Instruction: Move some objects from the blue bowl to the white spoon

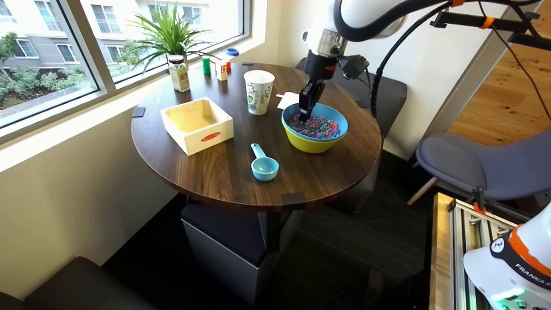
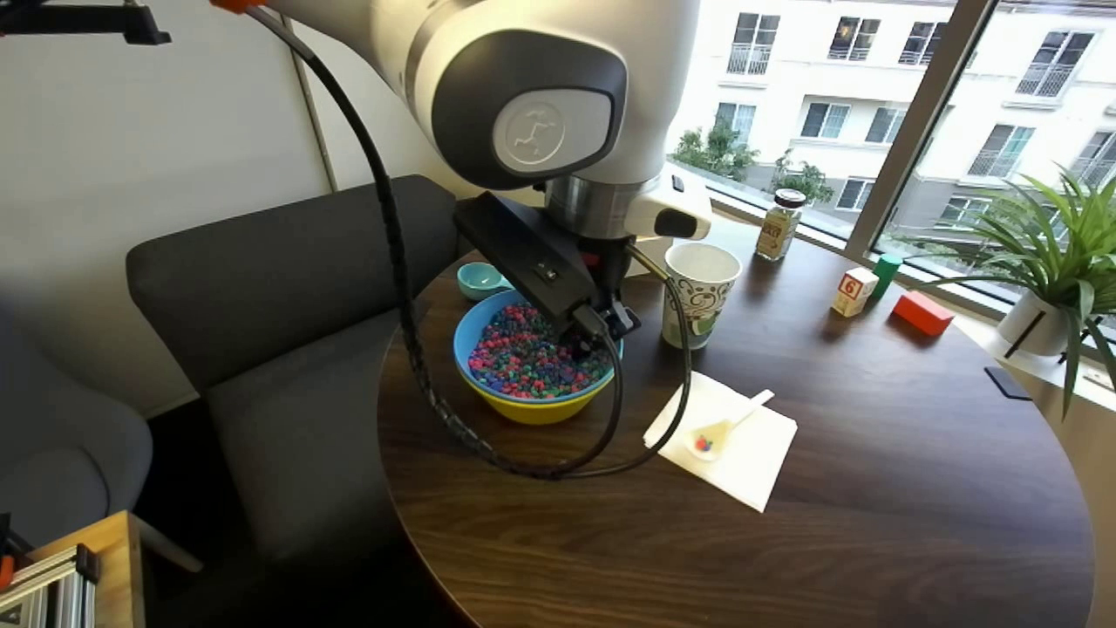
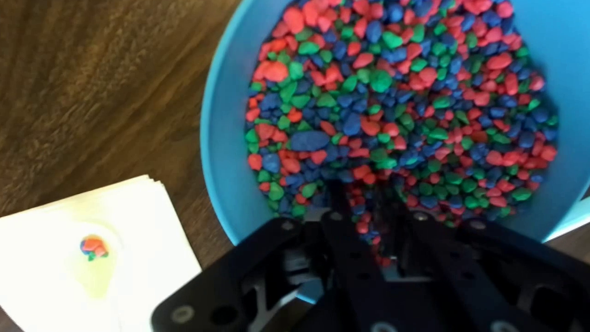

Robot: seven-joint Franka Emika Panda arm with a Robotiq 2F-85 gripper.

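The blue bowl (image 1: 329, 114), yellow-green outside, holds many tiny red, blue and green pebbles, the objects (image 3: 392, 83). It also shows in an exterior view (image 2: 540, 412) and in the wrist view (image 3: 226, 115). My gripper (image 3: 364, 193) points down into the bowl, its fingertips at the pebbles. The fingers are partly open with a narrow gap, and pebbles show between them. In an exterior view the gripper (image 1: 304, 116) is near the bowl's left inner side. The white spoon (image 2: 724, 429) lies on white napkins (image 2: 758, 462) beside the bowl, with a few pebbles (image 2: 704, 444) in it.
A patterned paper cup (image 1: 258, 92) stands close to the bowl. A teal scoop (image 1: 264, 167), a square wooden tray (image 1: 215, 137), a spice jar (image 1: 179, 74) and small blocks (image 2: 854, 292) are also on the round table. A cable (image 2: 602, 471) hangs from the arm in front of the bowl.
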